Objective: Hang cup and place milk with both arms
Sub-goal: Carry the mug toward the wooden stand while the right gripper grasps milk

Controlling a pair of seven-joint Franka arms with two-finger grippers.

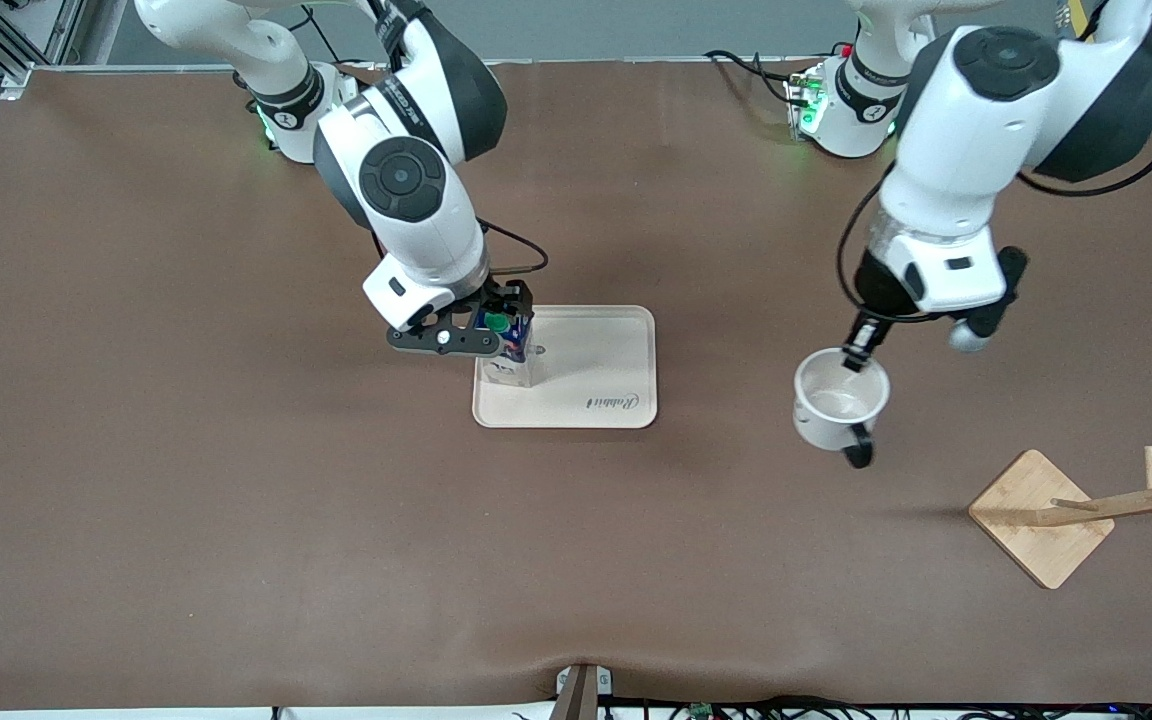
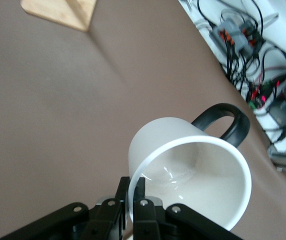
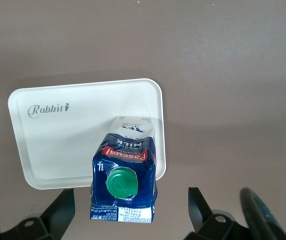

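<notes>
Two pincers of mine at work: the left one carries the cup, the right one stands spread around the milk.

My left gripper [image 1: 857, 368] is pinched shut on the rim of the cup [image 1: 838, 402], a small white mug with a black loop handle, hanging tilted in the air over the bare brown table [image 1: 236, 500], between the tray [image 1: 601, 345] and the wooden rack [image 1: 1086, 512]. The rack, a square board with a pegged post, stands toward the left arm's end, nearer the front camera than the cup's spot. My right gripper [image 1: 476, 335] has its fingers wide apart on either side of the milk [image 3: 125, 175], a dark blue carton with a green cap and white lower part. The milk stands upright on the tray, at the edge toward the right arm's end. The pale tray bears the word "Rabbit" and holds only the carton.
</notes>
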